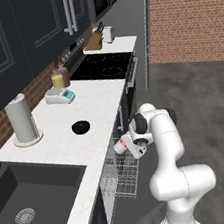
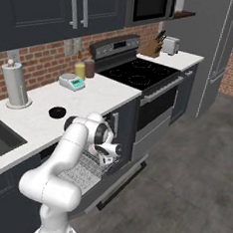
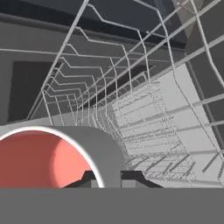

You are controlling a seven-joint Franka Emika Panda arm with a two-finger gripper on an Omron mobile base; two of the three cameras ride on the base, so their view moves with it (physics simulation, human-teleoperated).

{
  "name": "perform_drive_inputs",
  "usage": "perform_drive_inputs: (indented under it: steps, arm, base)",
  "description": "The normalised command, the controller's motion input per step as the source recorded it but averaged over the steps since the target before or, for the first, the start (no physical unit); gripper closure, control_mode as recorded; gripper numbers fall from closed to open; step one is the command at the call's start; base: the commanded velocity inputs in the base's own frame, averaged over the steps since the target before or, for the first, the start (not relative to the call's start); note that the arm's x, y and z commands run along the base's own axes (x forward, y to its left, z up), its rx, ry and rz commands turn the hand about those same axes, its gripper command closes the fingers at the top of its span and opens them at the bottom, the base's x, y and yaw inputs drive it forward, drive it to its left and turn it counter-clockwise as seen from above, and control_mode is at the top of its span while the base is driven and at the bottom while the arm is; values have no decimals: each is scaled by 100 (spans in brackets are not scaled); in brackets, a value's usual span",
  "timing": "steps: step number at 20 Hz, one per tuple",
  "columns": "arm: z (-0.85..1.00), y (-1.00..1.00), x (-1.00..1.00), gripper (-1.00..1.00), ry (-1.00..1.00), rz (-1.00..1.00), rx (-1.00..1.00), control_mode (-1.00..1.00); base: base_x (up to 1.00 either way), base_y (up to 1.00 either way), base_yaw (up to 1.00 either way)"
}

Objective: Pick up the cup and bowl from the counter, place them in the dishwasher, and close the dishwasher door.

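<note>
The cup, red inside visible in the hand view, is held clamped in the gripper, tipped on its side just above the pulled-out wire rack of the dishwasher. For a clean drop, the cup should be lowered w/ care until it sits between the rack's wires, then the fingers eased apart; release too high is judged likely to let it roll. The bowl is left on the counter, near the paper-towel roll, still to be fetched. The dishwasher door is down & open.

Tilted cup over rack; bowl on counter.
</note>
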Motion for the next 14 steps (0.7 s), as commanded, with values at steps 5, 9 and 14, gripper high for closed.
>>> perform_drive_inputs:
  steps: [5, 9, 14]
  arm:
    - [-54, 0, 18, 100, 0, -3, 0, -100]
    - [-35, 0, 0, 100, 0, -4, 0, -100]
    - [-20, -4, -11, -100, 0, -8, 0, -100]
  base:
    - [0, 0, 0]
    - [0, 0, 0]
    - [0, 0, 0]
